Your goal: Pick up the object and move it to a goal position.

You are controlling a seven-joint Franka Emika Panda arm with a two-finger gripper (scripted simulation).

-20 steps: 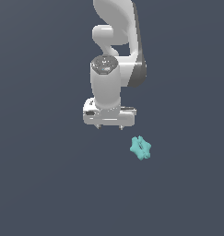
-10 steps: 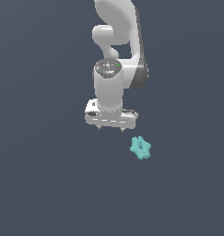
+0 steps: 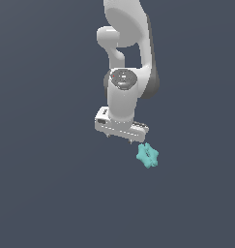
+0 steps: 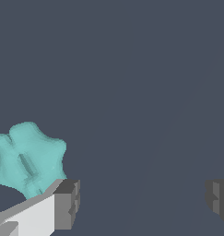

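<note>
Just off the hand [image 3: 120, 138], toward the exterior view's right, lies the teal knob [image 3: 147, 155]. Its fingers [image 4: 66, 203] spread wide, holding nothing; the knob sits outside them

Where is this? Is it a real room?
Probably not: it looks like a computer simulation. Only a plain grey floor, a smooth white robot arm, and a little teal knobby piece.

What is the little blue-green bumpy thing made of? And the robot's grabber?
The bumpy piece looks like matte plastic: flat teal colour with soft shading and no shine. The end effector looks like smooth white plastic or painted metal with dark grey fingertips, maybe rubber. It is a render, so this is a guess.
</note>
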